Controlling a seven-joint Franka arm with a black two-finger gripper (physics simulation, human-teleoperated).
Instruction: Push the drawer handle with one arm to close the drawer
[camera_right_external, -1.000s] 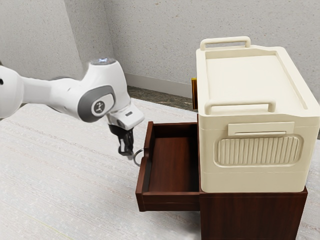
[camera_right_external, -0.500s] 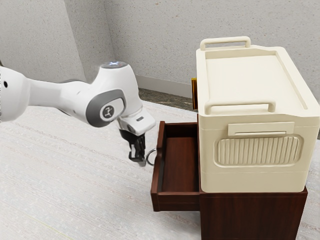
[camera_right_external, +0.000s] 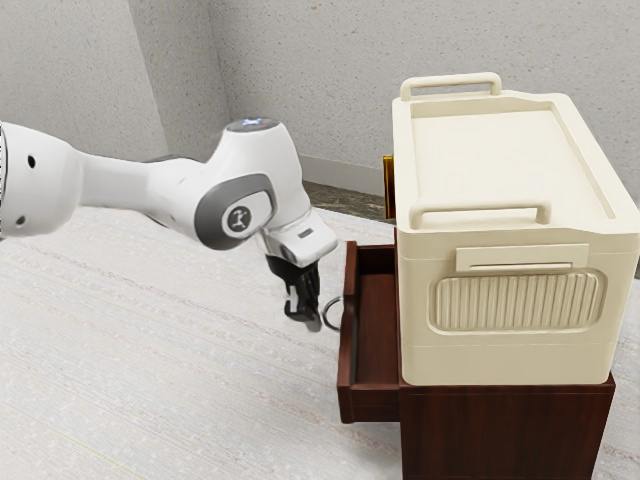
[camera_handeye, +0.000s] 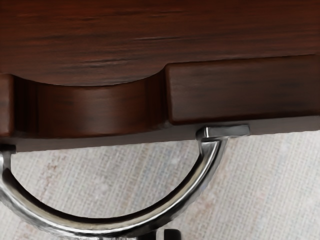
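Reddish-brown wooden drawer (camera_right_external: 370, 402) stands partly open, its 1 metal handle (camera_handeye: 155, 216) just beside the claw (camera_right_external: 304, 318). Claw wide or narrow: cannot tell.

The box (camera_right_external: 505, 160) tops the cabinet (camera_right_external: 505, 430); the drawer (camera_right_external: 372, 404) juts toward the exterior view's left and bears the handle (camera_handeye: 100, 227).

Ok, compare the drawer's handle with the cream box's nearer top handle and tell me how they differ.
The drawer handle is shiny silvery metal; the box handle is cream, like the box.
The drawer handle curves in an arc; the box handle is a mostly straight bar with bent ends.
The drawer handle juts from the drawer front; the box handle sits on top of the box.
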